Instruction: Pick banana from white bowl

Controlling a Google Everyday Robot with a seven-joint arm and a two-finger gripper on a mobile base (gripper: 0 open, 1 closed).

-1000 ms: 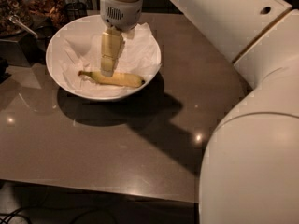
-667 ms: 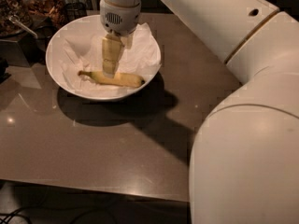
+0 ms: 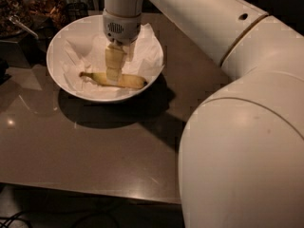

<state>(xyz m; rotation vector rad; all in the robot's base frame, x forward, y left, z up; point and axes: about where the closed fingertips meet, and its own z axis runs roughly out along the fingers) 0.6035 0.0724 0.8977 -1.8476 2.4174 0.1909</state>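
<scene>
A slim yellow banana [image 3: 127, 81] lies on crumpled white paper in the white bowl [image 3: 61, 37], stem to the left, dark tip to the right. My gripper [image 3: 113, 75] hangs straight down into the bowl from above. Its pale yellow fingers [image 3: 114, 61] reach down to the middle of the banana and hide part of it. The banana still rests on the paper.
The bowl stands at the back left of a dark brown table [image 3: 95, 146]. Dark containers and jars [image 3: 42, 6] stand behind the bowl at the back left. My large white arm [image 3: 247, 127] fills the right side of the view.
The gripper has come a little lower onto the banana's middle, and the arm has swung closer to the camera. The banana has not moved.
</scene>
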